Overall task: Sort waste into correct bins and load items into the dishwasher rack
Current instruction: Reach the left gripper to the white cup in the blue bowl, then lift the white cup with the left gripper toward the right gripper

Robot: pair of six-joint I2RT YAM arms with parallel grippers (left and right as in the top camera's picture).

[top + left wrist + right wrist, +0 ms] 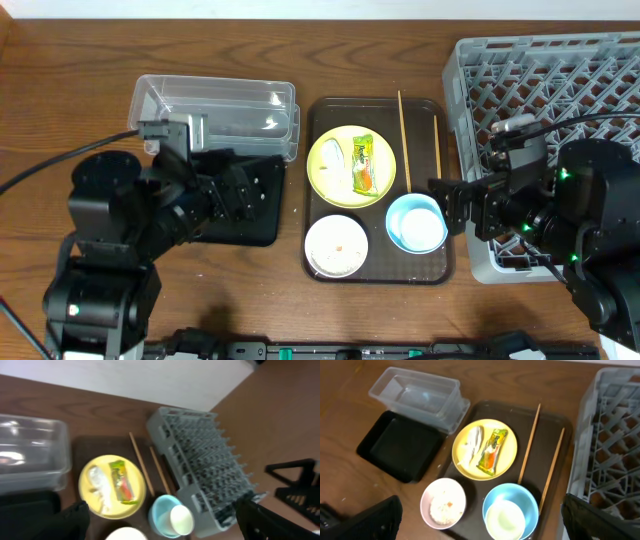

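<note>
On the dark-brown serving tray point(322, 118) a yellow-green plate point(345, 165) holds the snack wrapper point(363, 163) and the white plastic scrap point(333, 157). The light-blue bowl point(416, 222) holds the small white cup point(421, 229). The small white bowl point(336, 245) holds rice with a brownish bit. Two chopsticks point(404, 140) lie at the tray's right. The grey rack point(550, 90) stands far right. The clear tub point(215, 110) and black tray point(255, 225) are at the left. My left gripper point(162, 519) is open above the black tray. My right gripper point(482, 520) is open, right of the blue bowl.
The left arm covers most of the black tray in the overhead view. The right arm hangs over the rack's front left corner point(490, 262). The rack's pegs stand upright. Bare wooden tabletop point(60, 90) lies at the far left.
</note>
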